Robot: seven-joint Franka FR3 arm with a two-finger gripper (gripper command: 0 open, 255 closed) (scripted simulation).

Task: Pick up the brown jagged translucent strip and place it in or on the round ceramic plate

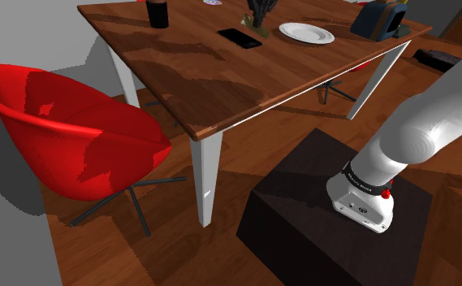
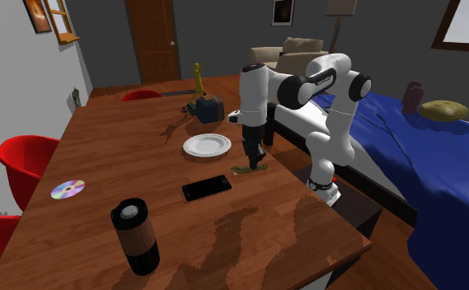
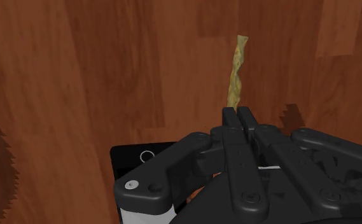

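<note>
Brown-yellow strip (image 3: 236,70): thin, twisted, jagged edges, 1 pc. Loc.: on wood table (image 2: 125,156), near the edge on the arm's side, directly under gripper (image 3: 238,116). Can't tell whether it's off the wood yet.

Gripper: black, 2 fingers, drawn almost together, pinching strip near its middle; rest of strip sticks out past the tips.

Plate (image 2: 207,146): white, round, bare. Just beside gripper, to the second exterior view's left and a bit farther.

Phone (image 2: 207,189): black, flat, near gripper, on that view's near-left side. Prob. not in the path to plate.

Step in hand (est.): secure grasp, then lift. Grip sits near the middle, so strip's ends prob. droop or swing.

Advice:
- Squeeze firm and raise straight up w/o jerk, high enough that the dangling ends clear plate rim.
- Travel slow to plate centre and lower till strip lies over plate; only then release.

Risks: thin strip slipping out; free end catching the rim.
</note>
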